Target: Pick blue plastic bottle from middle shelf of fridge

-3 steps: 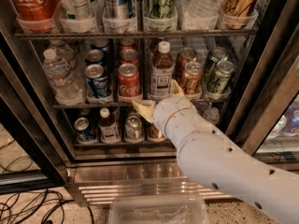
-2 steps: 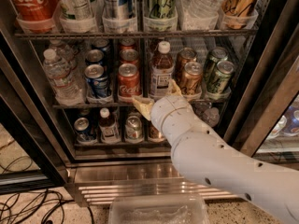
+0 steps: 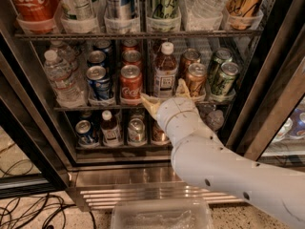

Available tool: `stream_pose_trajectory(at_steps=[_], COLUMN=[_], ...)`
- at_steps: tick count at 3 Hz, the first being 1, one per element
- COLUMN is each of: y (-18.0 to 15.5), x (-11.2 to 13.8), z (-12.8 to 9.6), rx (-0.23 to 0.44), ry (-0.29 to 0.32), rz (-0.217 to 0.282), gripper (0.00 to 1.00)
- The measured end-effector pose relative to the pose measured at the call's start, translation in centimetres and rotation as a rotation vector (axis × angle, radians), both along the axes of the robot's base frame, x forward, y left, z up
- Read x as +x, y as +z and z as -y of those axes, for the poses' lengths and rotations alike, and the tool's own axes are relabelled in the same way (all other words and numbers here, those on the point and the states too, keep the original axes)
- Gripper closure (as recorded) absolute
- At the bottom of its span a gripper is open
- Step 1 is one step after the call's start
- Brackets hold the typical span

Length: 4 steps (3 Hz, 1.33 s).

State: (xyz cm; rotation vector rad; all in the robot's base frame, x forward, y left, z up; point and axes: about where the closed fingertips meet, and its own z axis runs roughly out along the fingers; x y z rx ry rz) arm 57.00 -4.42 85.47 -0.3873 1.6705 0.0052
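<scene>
The blue plastic bottle (image 3: 165,70) stands upright on the middle shelf (image 3: 86,109) of the fridge (image 3: 119,175), between a red can (image 3: 130,82) and a gold can (image 3: 195,78). It has a white cap, brown shoulders and a white-and-blue label. My gripper (image 3: 165,95) is at the shelf's front edge, just below and in front of the bottle's base. It is open, with one fingertip (image 3: 147,103) to the left and the other (image 3: 182,87) to the right of the bottle. The white arm hides the bottle's foot.
Crinkled water bottles (image 3: 59,75) and blue cans (image 3: 100,80) stand left of the red can, green cans (image 3: 224,78) at the right. A small white-capped bottle (image 3: 110,128) sits among the lowest cans. The open black door frame (image 3: 271,94) is left; a clear bin (image 3: 162,216) and cables (image 3: 28,209) lie below.
My gripper has crept slightly in toward the bottle's base. The bottle and cans have not moved.
</scene>
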Motion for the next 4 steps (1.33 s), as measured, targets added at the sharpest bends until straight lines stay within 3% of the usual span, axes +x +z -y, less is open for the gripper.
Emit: stream_pose_trajectory(at_steps=[4], y=[-0.9], x=[1.6], z=[0.4], rx=[0.015], ry=[-0.033], rz=[0.021], gripper=[0.36])
